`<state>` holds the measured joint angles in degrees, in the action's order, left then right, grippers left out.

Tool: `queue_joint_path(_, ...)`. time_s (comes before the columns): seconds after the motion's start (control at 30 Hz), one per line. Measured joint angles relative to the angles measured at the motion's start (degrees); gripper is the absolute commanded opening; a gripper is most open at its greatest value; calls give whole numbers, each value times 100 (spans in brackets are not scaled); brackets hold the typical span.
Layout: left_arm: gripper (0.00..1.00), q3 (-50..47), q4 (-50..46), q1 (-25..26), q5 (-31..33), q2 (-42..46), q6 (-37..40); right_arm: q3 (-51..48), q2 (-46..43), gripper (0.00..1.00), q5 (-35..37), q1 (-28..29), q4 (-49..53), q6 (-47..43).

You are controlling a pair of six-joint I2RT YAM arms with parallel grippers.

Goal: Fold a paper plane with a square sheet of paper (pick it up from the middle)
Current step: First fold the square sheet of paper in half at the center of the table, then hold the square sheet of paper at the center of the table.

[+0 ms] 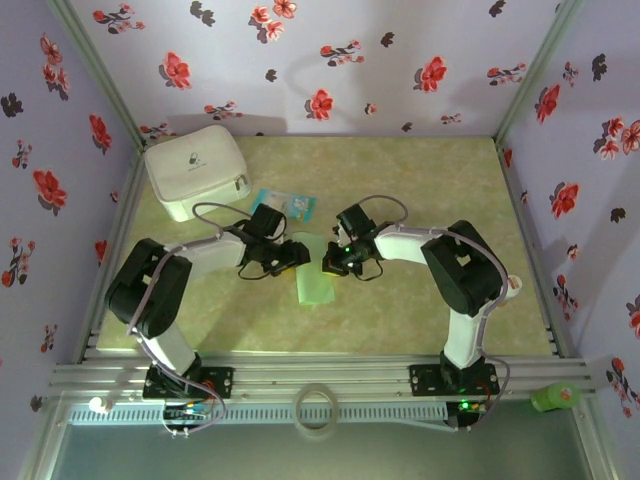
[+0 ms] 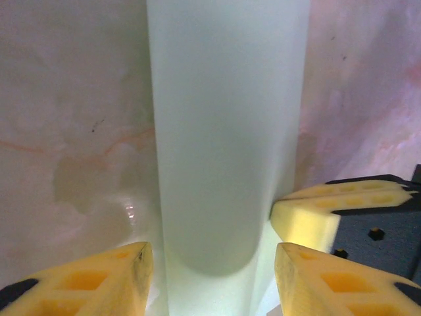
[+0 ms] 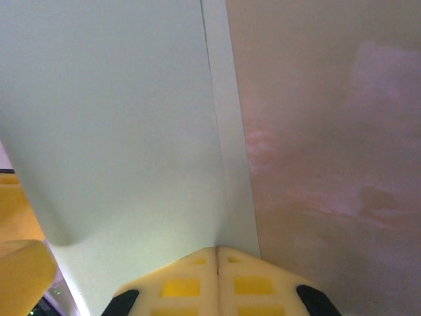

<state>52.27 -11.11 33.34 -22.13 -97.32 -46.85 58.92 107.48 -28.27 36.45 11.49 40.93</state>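
Leftward first: floral cloth wall (image 1: pixel 60 150) hard along the table (image 1: pixel 420 180) edge, with little side room past the left arm's elbow. In the far left corner, white zipped pouch (image 1: pixel 195 172), well apart from the work. Just right of it, small blue-and-white packet (image 1: pixel 285 205), flat on the table, close behind the left wrist and the nearest thing in the way.

Mid-table: left gripper (image 1: pixel 288 257) low over the surface, jaws partway apart and straddling the square sheet of paper (image 1: pixel 314 278). From the left wrist, yellow fingers (image 2: pixel 99 280) on either side of the strip with slim gaps, not clamping it.

Square sheet of paper (image 2: pixel 223 131) between both grippers, pale mint green, folded down to a long narrow strip. Upper layer folded over and lying nearly flat, lower flap flat beneath. Runs from the grippers toward the near edge.

Right of it, right gripper (image 1: pixel 332 262) facing the left one, fingers (image 3: pixel 184 286) pressed fully together, tips pinching the strip's right edge at the line between layers. Beyond, bare table open as far as the right floral wall (image 1: pixel 590 200).

Along the near edge, metal rail (image 1: pixel 320 375) with both arm bases, a white ring (image 1: pixel 316 408) just in front of its middle and a green object (image 1: pixel 555 398) at its right end, both clear of the work.
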Motion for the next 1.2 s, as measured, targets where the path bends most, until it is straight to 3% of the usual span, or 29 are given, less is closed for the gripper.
queue_joint_path(0.4,44,-28,-4,13,103,-114,-26,0,0,11,-20,0,-57,109)
queue_joint_path(0.63,45,-28,-4,46,247,-173,-153,-72,-308,26,149,-7,-149,267)
queue_joint_path(0.93,46,-26,4,68,313,-173,-282,-717,-1751,27,881,-678,-133,369)
queue_joint_path(1.2,45,107,-177,122,448,-236,-326,-1005,-1823,28,944,-918,-142,474)
